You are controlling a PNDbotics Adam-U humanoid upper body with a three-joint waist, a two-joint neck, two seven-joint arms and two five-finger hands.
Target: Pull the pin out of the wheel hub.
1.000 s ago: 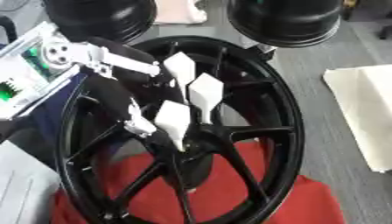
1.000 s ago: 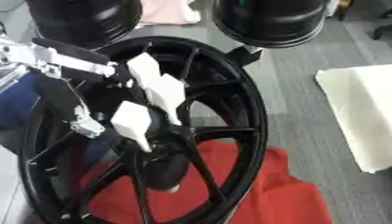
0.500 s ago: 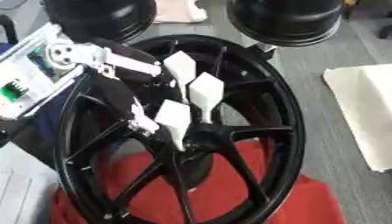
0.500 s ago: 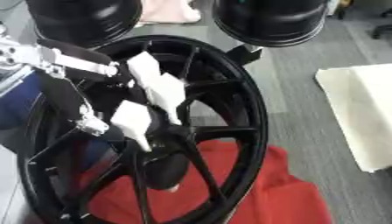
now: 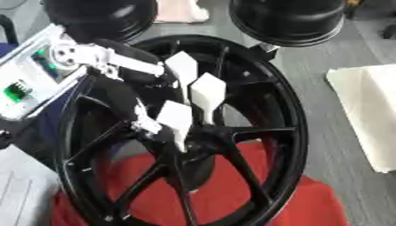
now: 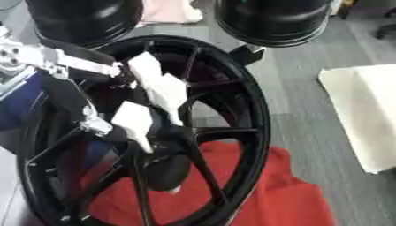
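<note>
Grey floor [image 5: 333, 57] holds black wheel [image 5: 290, 128] on red cloth [image 5: 232, 194], left hand [image 5: 189, 99] above hub.

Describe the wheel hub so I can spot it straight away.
Find the big black spoked wheel lying over the red cloth. The hub is the dark centre where all its spokes meet, right where the three white blocks stand. Unlike the open gaps around it, it is solid.

A grey carpeted floor [image 5: 325, 57] carries everything. A red cloth [image 5: 232, 194] lies spread on it, under the near part of the black spoked wheel [image 5: 286, 128]. A pale cream sheet [image 5: 371, 110] lies on the carpet at the right edge, apart from the wheel.
</note>
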